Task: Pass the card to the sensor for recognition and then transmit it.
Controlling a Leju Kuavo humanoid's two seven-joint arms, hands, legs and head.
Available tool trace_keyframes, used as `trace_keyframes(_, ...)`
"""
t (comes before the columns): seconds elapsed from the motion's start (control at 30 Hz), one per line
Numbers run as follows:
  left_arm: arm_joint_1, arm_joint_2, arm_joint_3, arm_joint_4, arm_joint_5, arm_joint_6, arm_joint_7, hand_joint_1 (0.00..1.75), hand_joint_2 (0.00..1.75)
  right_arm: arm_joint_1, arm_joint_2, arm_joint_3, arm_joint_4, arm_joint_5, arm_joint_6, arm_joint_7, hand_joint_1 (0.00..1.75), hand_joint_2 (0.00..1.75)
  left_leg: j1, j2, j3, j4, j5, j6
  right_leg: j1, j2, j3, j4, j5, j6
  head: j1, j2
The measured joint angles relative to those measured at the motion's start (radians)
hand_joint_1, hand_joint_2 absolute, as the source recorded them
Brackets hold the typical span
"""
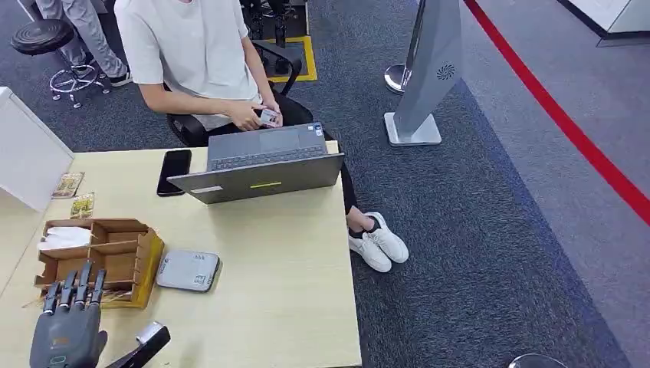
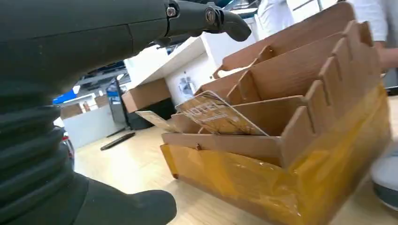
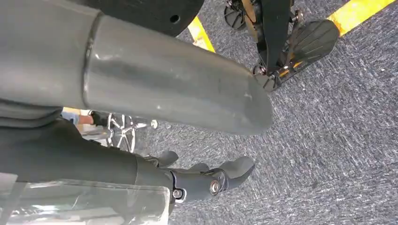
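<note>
My left hand [image 1: 67,326] hovers over the table's near left corner, fingers stretched toward a cardboard organiser [image 1: 107,257] and holding nothing. In the left wrist view the left hand [image 2: 70,70] is just short of the organiser [image 2: 291,136], where a gold "HOTEL" card [image 2: 218,115] leans in the nearest compartment. The grey sensor [image 1: 188,270] lies flat right of the box, its edge [image 2: 387,183] also seen from the wrist. A seated person holds a card [image 1: 268,116] behind the laptop. My right hand [image 3: 117,164] hangs over the carpet, empty, fingers loosely bent.
An open grey laptop [image 1: 264,165] and a black phone [image 1: 174,171] lie at the table's far edge. Two loose cards [image 1: 75,195] lie beside a white box [image 1: 31,153] at the left. The person's feet [image 1: 379,241] are beside the table's right edge.
</note>
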Motion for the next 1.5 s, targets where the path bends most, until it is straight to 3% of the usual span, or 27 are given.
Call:
trace_keyframes(0.6,-0.026,-0.060,0.071,0.007,-0.008,0.004,-0.014,0.00,1.75,0.000,0.000,0.011,0.000,0.007,0.015,0.003,0.00,0.00,0.000,0.000,0.000,0.000,0.000,0.000,0.000,0.000,0.000,0.000,0.000,0.000,0.000,0.000)
trace_keyframes(1.3,-0.074,-0.106,0.106,0.087,-0.017,-0.001,-0.033,0.00,1.75,0.000,0.000,0.050,0.000,0.039,0.019,0.009,0.00,0.00,0.000,0.000,0.000,0.000,0.000,0.000,0.000,0.000,0.000,0.000,0.000,0.000,0.000,0.000)
trace_keyframes(1.33,-0.076,-0.108,0.109,0.091,-0.017,-0.001,-0.033,1.75,1.75,0.000,0.000,0.052,0.000,0.039,0.021,0.010,0.00,0.00,0.000,0.000,0.000,0.000,0.000,0.000,0.000,0.000,0.000,0.000,0.000,0.000,0.000,0.000)
trace_keyframes(1.5,-0.090,-0.121,0.123,0.116,-0.007,0.006,-0.056,1.75,1.75,0.000,0.000,0.058,0.000,0.040,0.023,0.011,0.00,0.00,0.000,0.000,0.000,0.000,0.000,0.000,0.000,0.000,0.000,0.000,0.000,0.000,0.000,0.000)
